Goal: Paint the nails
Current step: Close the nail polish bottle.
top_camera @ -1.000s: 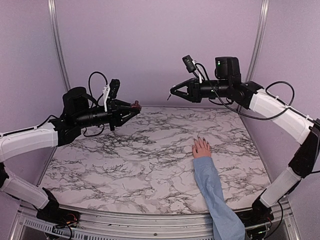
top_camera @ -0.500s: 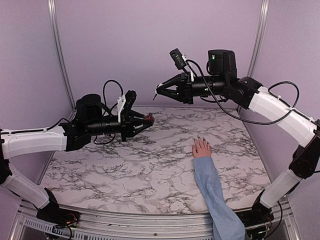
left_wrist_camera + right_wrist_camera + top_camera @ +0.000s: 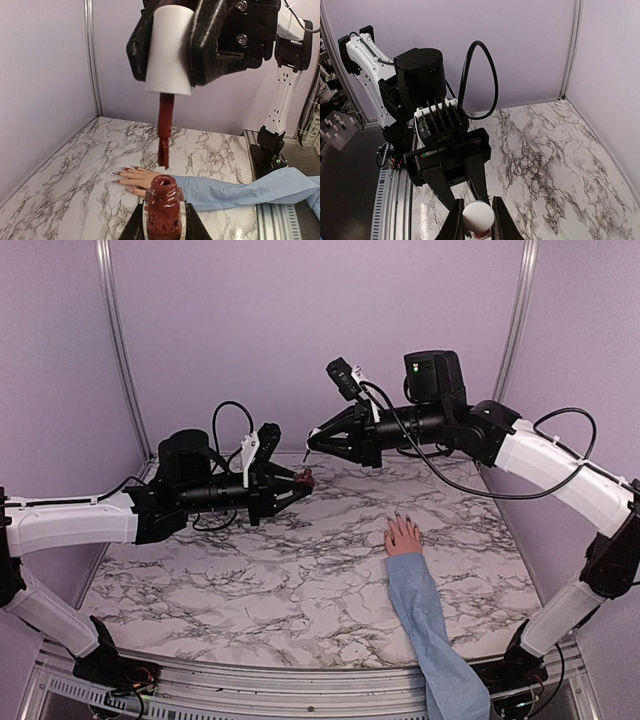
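Both arms have moved together: the right pincer point(image 3: 311, 442), pinching the brush cap point(image 3: 169, 50), hangs just above the open bottle point(image 3: 163, 202) held by the left pincer point(image 3: 300, 480). The nails point(image 3: 398, 515) lie beyond the bottle. Next, I think, the brush should dip straight down.

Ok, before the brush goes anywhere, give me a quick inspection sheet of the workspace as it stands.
Surface: marble-patterned tabletop; only the sleeved arm rests on it.
Job's things: hand in a blue sleeve lies flat, right of centre; nails look dark; open red polish bottle; brush hangs with its tip just above the bottle's neck.
Clutter: nothing seen.
End effectors: left end effector shut on the polish bottle, held in the air; right end effector shut on the brush's white cap.
Cables: black cables loop off both wrists, apart from the hand.
Surroundings: lilac walls, metal posts.
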### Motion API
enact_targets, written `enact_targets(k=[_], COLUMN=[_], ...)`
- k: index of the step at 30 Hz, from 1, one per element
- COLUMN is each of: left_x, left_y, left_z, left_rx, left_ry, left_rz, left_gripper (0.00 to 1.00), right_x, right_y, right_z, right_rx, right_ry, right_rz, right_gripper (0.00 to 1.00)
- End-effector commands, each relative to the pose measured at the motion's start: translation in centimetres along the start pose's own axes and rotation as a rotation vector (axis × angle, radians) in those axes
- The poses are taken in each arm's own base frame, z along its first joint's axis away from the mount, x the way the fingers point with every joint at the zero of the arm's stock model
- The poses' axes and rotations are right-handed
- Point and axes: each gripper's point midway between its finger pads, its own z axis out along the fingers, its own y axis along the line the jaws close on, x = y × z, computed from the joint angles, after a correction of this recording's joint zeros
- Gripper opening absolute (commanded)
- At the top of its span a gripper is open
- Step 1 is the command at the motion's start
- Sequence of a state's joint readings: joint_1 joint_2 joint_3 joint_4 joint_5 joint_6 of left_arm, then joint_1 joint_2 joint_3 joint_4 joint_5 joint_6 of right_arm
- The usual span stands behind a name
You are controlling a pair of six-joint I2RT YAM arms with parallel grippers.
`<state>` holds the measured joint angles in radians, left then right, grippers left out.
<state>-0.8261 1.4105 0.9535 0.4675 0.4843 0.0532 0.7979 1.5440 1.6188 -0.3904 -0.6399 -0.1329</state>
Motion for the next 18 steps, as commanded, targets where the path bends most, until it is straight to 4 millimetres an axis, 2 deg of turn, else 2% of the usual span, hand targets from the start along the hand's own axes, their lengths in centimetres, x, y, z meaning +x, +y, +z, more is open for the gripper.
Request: enact_targets(k=[1,18], left_x=[-2.5,-2.4], left_y=[0.3,0.3], left_z=[0.2,0.3], left_rx=[-0.018,-0.018], left_ry=[-0.063,-0.060], left_rz=[0.039,0.036], left_gripper=[0.00,0.00], right_x=[-0.5,1.2], right_y=[0.8,-0.1], right_z=[-0.6,-0.6], right_rx=[0.008,0.065], right_ry=[-0.002,0.045], right_rz=[-0.036,-0.037], right_gripper=[0.00,0.00])
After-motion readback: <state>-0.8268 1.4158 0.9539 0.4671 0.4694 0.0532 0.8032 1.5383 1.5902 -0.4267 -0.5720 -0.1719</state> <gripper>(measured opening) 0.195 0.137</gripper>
